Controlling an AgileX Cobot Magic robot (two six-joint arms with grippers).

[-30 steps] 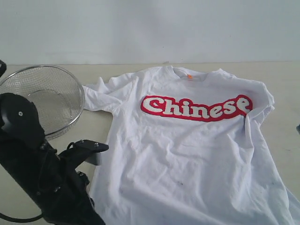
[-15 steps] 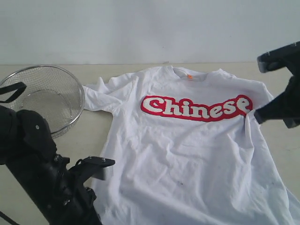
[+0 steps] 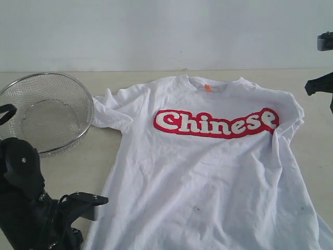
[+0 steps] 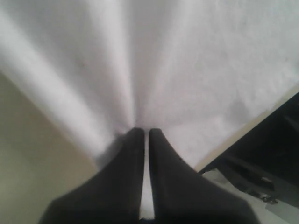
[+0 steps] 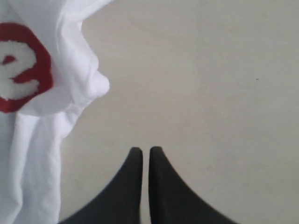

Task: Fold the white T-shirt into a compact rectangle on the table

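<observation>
The white T-shirt (image 3: 208, 172) lies face up on the table (image 3: 320, 151), its red "Chinese" lettering (image 3: 216, 123) across the chest and its orange neck tag (image 3: 208, 87) at the far side. My left gripper (image 4: 145, 133) is shut on the shirt's fabric (image 4: 187, 70); folds fan out from the jaws and white cloth shows between them. The left arm (image 3: 26, 208) sits at the shirt's near left edge. My right gripper (image 5: 145, 150) is shut on nothing, above bare table (image 5: 210, 93) beside the shirt's sleeve (image 5: 79, 70). Only a dark part of the right arm (image 3: 321, 83) shows at the exterior view's right edge.
A round wire-mesh basket (image 3: 47, 109) stands on the table at the left, close to the shirt's left sleeve (image 3: 112, 109). A pale wall (image 3: 166, 31) rises behind the table. Dark robot structure (image 4: 261, 158) shows beside the shirt's hem in the left wrist view.
My left arm has drawn back toward the near left, dragging the shirt slightly that way. My right arm came in over the right sleeve, then pulled off to the right edge with its jaws shut.
</observation>
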